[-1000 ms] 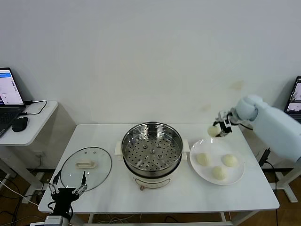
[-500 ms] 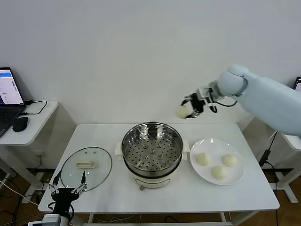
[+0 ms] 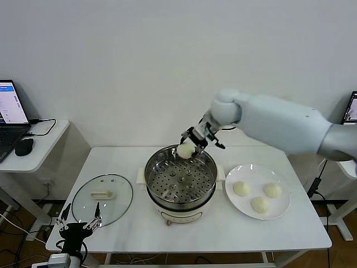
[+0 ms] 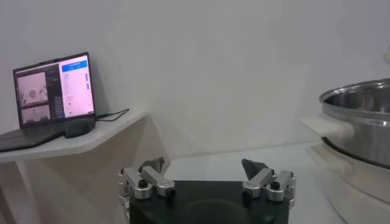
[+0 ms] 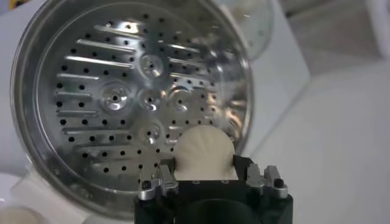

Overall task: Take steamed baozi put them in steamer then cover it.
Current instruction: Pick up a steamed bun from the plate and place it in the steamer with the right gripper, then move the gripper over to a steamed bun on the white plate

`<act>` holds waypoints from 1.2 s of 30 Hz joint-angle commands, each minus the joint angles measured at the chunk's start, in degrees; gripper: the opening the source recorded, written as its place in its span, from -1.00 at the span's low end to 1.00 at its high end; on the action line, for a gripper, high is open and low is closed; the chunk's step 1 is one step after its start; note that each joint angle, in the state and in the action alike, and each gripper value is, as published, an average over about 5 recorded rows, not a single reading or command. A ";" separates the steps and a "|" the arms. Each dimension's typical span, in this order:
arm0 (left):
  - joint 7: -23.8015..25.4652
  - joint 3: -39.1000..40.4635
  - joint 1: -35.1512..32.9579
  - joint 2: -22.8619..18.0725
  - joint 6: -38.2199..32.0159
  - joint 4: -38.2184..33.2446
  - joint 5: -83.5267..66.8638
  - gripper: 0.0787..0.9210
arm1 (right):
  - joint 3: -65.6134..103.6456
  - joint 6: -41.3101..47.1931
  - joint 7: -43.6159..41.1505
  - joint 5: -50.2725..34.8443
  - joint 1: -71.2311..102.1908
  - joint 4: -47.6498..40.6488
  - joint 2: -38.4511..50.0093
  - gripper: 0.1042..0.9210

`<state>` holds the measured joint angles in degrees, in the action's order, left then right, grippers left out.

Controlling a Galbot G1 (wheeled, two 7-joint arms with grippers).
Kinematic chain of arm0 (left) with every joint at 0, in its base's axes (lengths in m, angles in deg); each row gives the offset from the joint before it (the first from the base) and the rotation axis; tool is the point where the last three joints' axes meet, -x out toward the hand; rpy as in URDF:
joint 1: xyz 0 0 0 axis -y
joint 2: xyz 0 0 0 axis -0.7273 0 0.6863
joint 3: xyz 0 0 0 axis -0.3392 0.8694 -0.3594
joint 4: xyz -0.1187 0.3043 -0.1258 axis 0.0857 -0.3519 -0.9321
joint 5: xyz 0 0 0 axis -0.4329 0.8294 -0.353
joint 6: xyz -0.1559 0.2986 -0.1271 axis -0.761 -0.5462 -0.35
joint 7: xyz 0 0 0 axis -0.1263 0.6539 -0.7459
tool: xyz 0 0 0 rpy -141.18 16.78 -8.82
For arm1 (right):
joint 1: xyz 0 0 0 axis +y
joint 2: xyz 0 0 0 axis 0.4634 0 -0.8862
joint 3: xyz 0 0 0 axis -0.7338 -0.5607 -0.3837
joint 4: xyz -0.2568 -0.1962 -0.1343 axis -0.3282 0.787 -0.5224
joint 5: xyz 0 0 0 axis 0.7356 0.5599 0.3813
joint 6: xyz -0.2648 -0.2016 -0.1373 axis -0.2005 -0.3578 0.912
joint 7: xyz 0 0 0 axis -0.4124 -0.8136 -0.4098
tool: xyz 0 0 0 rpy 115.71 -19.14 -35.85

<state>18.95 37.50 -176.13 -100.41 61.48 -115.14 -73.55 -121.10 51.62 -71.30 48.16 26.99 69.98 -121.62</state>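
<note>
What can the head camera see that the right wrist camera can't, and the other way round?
Only the head view shows in full the plate with three baozi on it, the glass lid, and the open left end effector at the table's near left corner. Only the right wrist view shows the pleats on the held baozi. Both show the right end effector gripping it over the steamer.

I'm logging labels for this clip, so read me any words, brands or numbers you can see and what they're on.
Nothing here can be read.
Laptop screen on the side desk: lines of text, too small and blurred.
Second screen at the right edge: too little showing.
Steamer, glass lid, plate, buns: no markings visible.
</note>
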 commanded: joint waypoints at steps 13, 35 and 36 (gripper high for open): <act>-0.09 -0.43 0.07 -0.34 -0.19 0.29 -0.11 0.77 | 1.46 -15.04 5.55 21.01 7.34 -12.94 -8.59 0.25; -0.05 -1.24 -0.35 0.99 -0.22 -1.28 -0.16 0.77 | -5.10 29.68 -8.09 -18.82 -16.03 21.91 18.99 0.76; -0.03 -1.21 -0.33 1.09 -0.21 -1.43 -0.16 0.77 | -5.63 31.18 -8.07 -19.23 -16.64 23.43 21.44 0.76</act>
<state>18.91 36.39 -176.45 -99.44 61.27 -116.50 -73.68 -124.33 61.15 -74.30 42.33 19.52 77.41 -115.71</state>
